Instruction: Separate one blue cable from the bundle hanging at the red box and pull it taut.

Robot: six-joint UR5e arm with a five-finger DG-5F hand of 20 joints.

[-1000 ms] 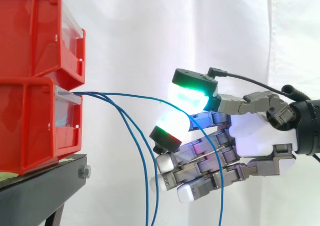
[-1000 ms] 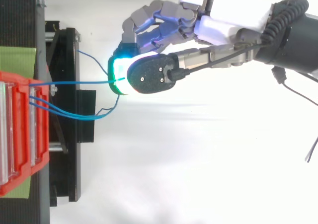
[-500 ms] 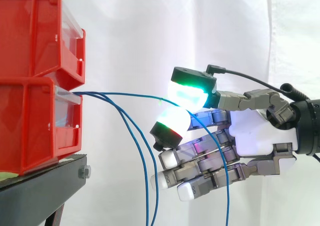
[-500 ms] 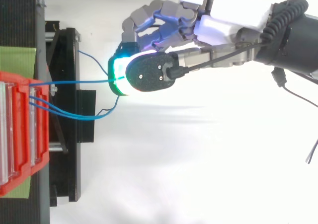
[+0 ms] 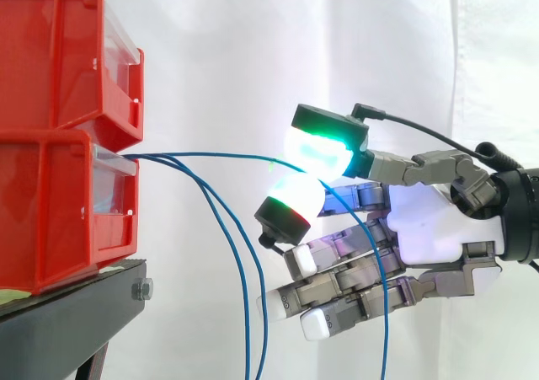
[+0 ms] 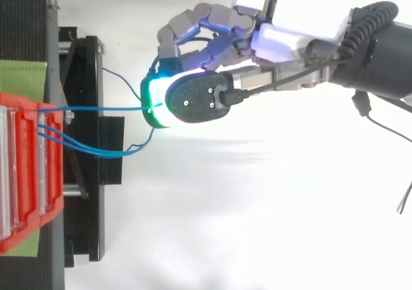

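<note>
Three thin blue cables come out of the lower red box [image 5: 59,207] at its front lip. One blue cable [image 5: 210,156] runs nearly level from the box to my hand [image 5: 429,228], where two green-glowing fingertips [image 5: 316,148] pinch it; past the pinch it drops down across the palm. The other two cables [image 5: 232,245] sag and hang down between box and hand. In the top view the pinched cable [image 6: 96,108] stretches straight from the box to the glowing pads [image 6: 154,100], and the pair [image 6: 84,148] loops lower.
Two red boxes are stacked, the upper red box [image 5: 67,60] on the lower, on a black stand [image 5: 67,321] at the left. A white curtain hangs behind. Open space lies between the stand and my hand.
My pinching fingertips have risen slightly with the pinched cable, which now runs flatter from the box. The lower fingers have curled somewhat.
</note>
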